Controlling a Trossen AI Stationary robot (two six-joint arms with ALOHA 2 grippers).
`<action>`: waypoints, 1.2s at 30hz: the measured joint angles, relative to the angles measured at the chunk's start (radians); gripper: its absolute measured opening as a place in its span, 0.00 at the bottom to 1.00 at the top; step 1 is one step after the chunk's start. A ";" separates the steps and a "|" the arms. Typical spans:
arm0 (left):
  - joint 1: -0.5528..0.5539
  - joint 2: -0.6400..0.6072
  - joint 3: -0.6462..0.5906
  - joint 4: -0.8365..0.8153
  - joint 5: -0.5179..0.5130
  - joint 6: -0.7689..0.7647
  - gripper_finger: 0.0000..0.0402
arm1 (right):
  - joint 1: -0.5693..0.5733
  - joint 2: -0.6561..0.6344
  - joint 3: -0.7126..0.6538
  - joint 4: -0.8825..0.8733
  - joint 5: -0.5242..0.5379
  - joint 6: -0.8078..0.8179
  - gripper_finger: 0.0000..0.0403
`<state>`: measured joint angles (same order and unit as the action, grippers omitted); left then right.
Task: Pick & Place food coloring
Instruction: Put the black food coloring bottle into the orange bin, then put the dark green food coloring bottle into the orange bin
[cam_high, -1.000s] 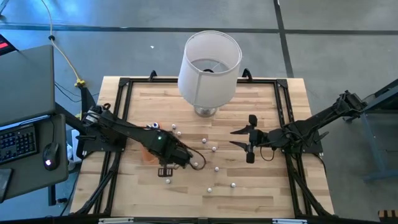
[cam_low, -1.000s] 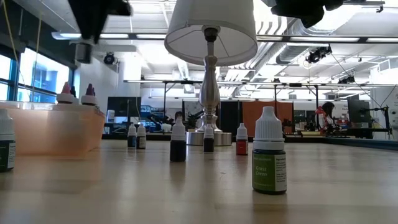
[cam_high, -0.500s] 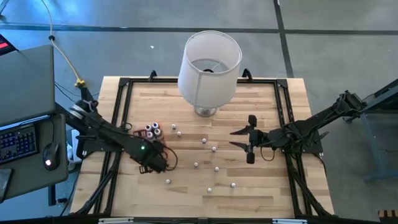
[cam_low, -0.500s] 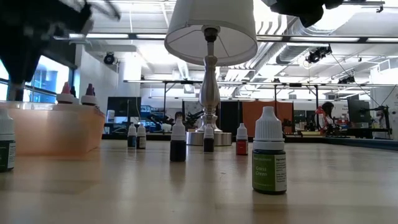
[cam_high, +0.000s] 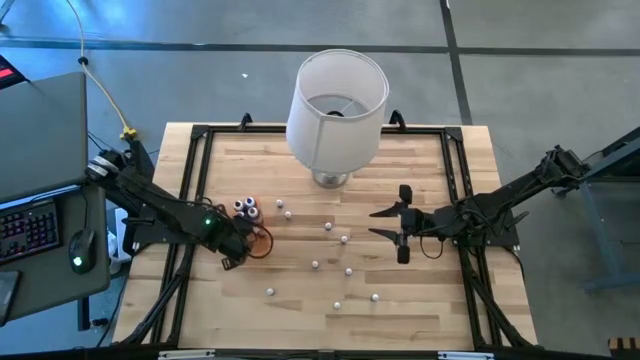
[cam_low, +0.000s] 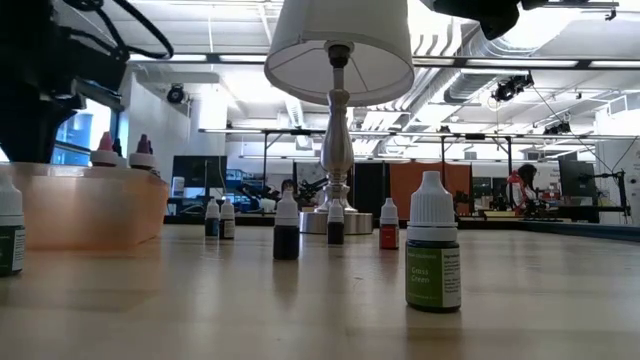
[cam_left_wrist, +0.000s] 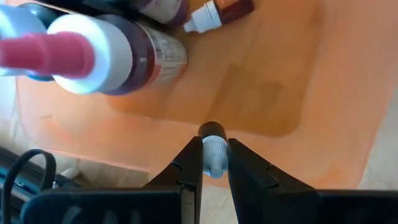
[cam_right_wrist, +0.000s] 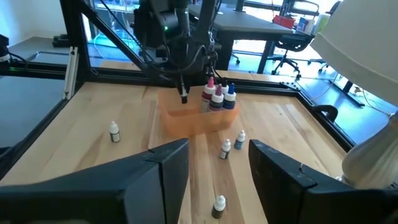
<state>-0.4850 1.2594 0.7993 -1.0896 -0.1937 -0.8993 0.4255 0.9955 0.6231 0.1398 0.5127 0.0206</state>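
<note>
Jaws of left gripper (cam_left_wrist: 215, 163) clamped on one small bottle (cam_left_wrist: 213, 148) of food coloring, dark body end poking out past the tips, long axis running straight on from the jaws. Orange tray (cam_left_wrist: 273, 93) directly beyond and below, standing bottles (cam_left_wrist: 112, 56) in its far end, bare floor nearest. Probably release next. Right gripper (cam_high: 400, 225) parted, empty, well apart above worktop (cam_high: 300, 310).

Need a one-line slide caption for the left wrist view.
Left gripper pinching a tiny white-capped food coloring bottle above the flat orange tray, where other bottles already lie.
</note>
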 joint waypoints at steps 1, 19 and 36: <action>0.001 0.000 -0.001 0.003 -0.002 0.000 0.13 | 0.000 0.000 0.000 0.000 -0.001 0.000 0.39; -0.001 0.001 0.182 0.080 -0.021 0.032 0.38 | 0.000 0.000 0.000 -0.001 -0.047 -0.002 0.39; -0.184 0.293 0.227 0.544 0.043 0.529 0.38 | 0.000 0.000 0.000 -0.003 -0.052 -0.003 0.39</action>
<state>-0.6685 1.5527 1.0260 -0.5451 -0.1505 -0.3707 0.4252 0.9955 0.6233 0.1371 0.4610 0.0179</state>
